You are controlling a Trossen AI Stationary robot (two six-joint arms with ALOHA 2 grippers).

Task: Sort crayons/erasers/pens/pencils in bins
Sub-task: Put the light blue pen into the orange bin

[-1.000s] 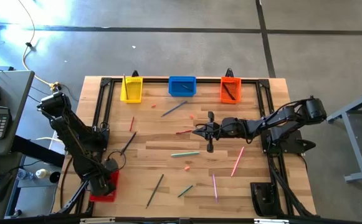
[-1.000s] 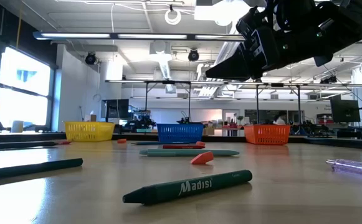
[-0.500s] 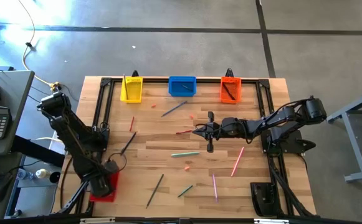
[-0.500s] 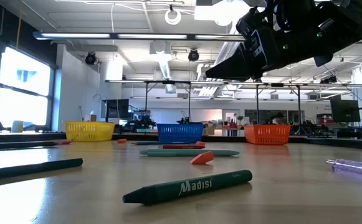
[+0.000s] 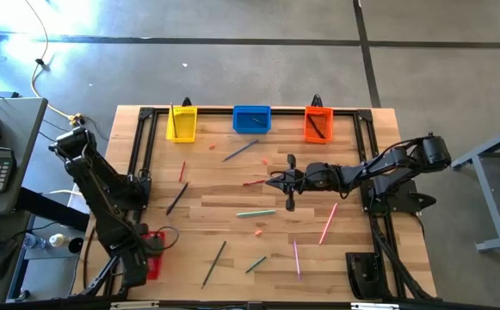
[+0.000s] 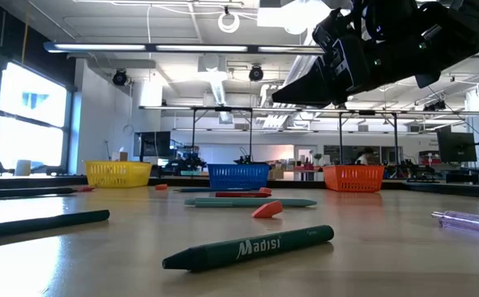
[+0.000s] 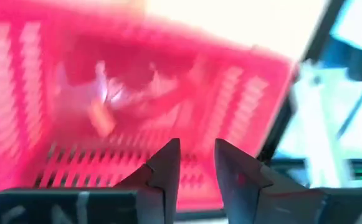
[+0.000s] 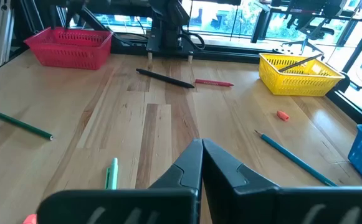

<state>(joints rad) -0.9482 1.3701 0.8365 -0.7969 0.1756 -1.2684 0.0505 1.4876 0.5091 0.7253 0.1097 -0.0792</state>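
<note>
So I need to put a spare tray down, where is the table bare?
Bare wood lies along the right edge beside the orange bin, and between the yellow bin and the black pen. The middle is crowded: sticks scattered around the right gripper.

The left gripper [image 5: 136, 274] has drawn back toward the tabletop's near edge, covering more of the red slotted plastic bin [image 5: 152, 255], and its jaws now stand slightly parted.
</note>
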